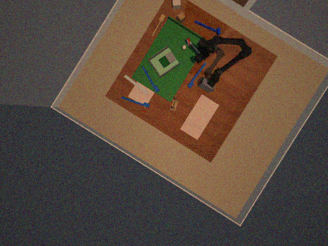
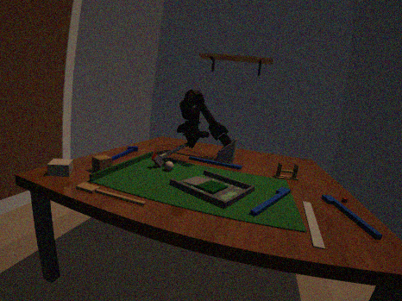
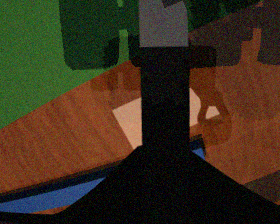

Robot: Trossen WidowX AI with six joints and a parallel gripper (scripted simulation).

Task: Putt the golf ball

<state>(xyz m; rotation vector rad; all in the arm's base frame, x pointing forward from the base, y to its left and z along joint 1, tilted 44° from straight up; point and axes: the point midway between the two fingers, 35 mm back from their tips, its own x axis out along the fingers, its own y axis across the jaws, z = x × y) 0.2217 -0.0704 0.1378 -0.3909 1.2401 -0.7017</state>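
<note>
gripper [image 1: 196, 50] clamped on the red putter [image 1: 191, 44] shaft, low over the far edge of the green mat [image 1: 176, 39]; putter head down at mat level, red tip showing in top view. golf ball [image 1: 184, 47] sits on the mat just beside the head, contact can't be told. ball is apart from the raised green [image 1: 164, 61] mid-mat. wrist view shows the shaft running up the frame centre
</note>
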